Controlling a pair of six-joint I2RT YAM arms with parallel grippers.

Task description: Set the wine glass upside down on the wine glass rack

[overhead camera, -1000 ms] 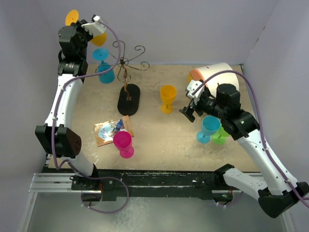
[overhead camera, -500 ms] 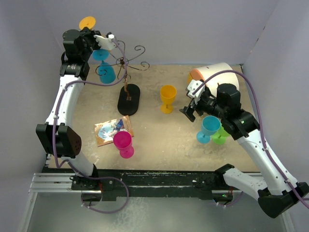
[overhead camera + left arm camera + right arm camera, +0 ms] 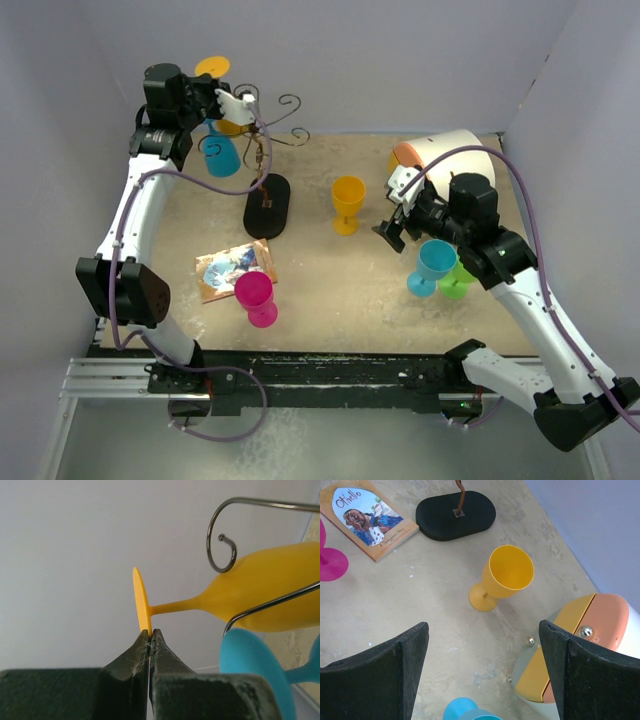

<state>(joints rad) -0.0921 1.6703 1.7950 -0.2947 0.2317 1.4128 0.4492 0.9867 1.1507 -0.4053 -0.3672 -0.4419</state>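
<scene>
1. Left wrist view: clenched tight with the left gripper (image 3: pixel 150 632) on the foot-disc edge of the yellow wine glass (image 3: pixel 260 592), stem and bowl off to the right of the fingertips.
2. Already in among the wine glass rack (image 3: pixel 208 537): bowl to the right of the tips, one wire curl just above it, another wire across its lower side. Cannot tell whether touching.
3. Not hung yet, by the look of it. No arm seen catching the foot. Left to do: slot the stem into an arm, settle the foot on the wire, let go.
4. Spread wide and holding nothing at the right gripper (image 3: pixel 482 672), with a second yellow glass (image 3: pixel 507 575) standing ahead of its fingers.
5. Compared with a second ago: carried rightward from outside the rack to over its arms; right arm unmoved.
</scene>
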